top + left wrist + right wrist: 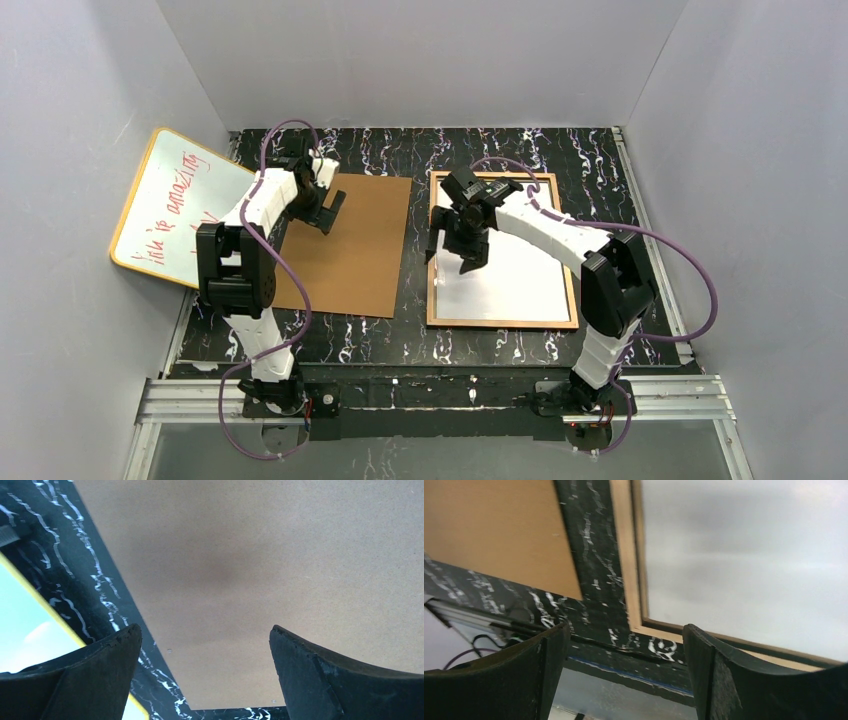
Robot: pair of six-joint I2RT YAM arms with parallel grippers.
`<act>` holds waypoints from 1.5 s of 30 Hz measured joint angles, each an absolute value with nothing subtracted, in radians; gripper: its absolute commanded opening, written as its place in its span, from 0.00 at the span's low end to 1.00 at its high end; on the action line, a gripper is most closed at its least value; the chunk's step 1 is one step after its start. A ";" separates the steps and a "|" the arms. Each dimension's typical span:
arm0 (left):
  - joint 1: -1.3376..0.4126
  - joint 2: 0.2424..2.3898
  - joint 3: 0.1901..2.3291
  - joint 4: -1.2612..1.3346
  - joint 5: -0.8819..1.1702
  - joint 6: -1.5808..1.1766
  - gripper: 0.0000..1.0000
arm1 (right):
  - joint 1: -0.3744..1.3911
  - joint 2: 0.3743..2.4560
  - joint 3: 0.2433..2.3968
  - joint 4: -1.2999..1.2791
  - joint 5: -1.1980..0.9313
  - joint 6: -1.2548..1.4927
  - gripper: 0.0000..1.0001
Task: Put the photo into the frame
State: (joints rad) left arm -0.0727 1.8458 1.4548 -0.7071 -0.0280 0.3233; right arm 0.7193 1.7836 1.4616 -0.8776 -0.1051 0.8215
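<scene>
Currently the photo [520, 285], white back up, is seen lying flat inside the frame [500, 323] on the right. The right gripper [452, 258] is held just above the photo's left part, jaws apart, nothing gripped. The left gripper [330, 216], jaws also apart, is held over the board [355, 260].

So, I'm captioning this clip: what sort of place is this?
Probably a lab robot-testing booth: plain grey walls enclose a black marbled table, and the left arm and right arm are bolted to an aluminium rail.
</scene>
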 measured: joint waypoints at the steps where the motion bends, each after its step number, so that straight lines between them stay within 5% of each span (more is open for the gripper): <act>1: -0.071 1.846 1.463 -0.715 -0.036 0.326 0.98 | 0.719 1.782 1.462 -0.850 -0.120 0.832 0.91; 11: 0.029 1.976 1.732 -0.690 -0.271 0.395 0.95 | 0.762 1.944 1.645 -0.658 -0.159 0.921 0.91; 19: 0.059 2.032 1.608 -0.519 -0.481 0.492 0.93 | 0.791 2.114 1.686 -0.599 -0.097 0.989 0.91; 38: 0.026 2.081 1.499 -0.391 -0.466 0.559 0.94 | 0.793 2.128 1.617 -0.512 -0.002 1.061 0.91; 45: -0.028 2.057 1.474 -0.419 -0.421 0.551 0.84 | 0.791 2.116 1.591 -0.485 -0.001 1.082 0.92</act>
